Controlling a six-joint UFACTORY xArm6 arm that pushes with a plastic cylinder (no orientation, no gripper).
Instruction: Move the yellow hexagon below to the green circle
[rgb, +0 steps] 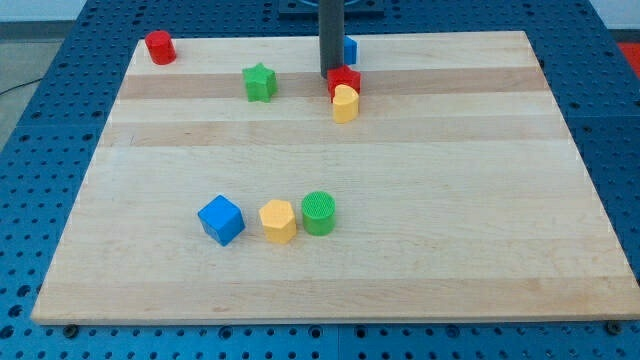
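Observation:
The yellow hexagon (278, 221) lies in the lower middle of the wooden board, just left of the green circle (318, 213), with a narrow gap between them. My tip (330, 77) is at the view's top centre, far above both. It stands just at the upper left of a red block (345, 81) that has a yellow block (345, 103) touching it from below.
A blue cube (221, 219) lies left of the yellow hexagon. A green star (259, 82) sits at the upper left, a red cylinder (160, 47) in the top left corner. A blue block (349, 49) is partly hidden behind the rod. The wooden board (480, 200) has blue table around it.

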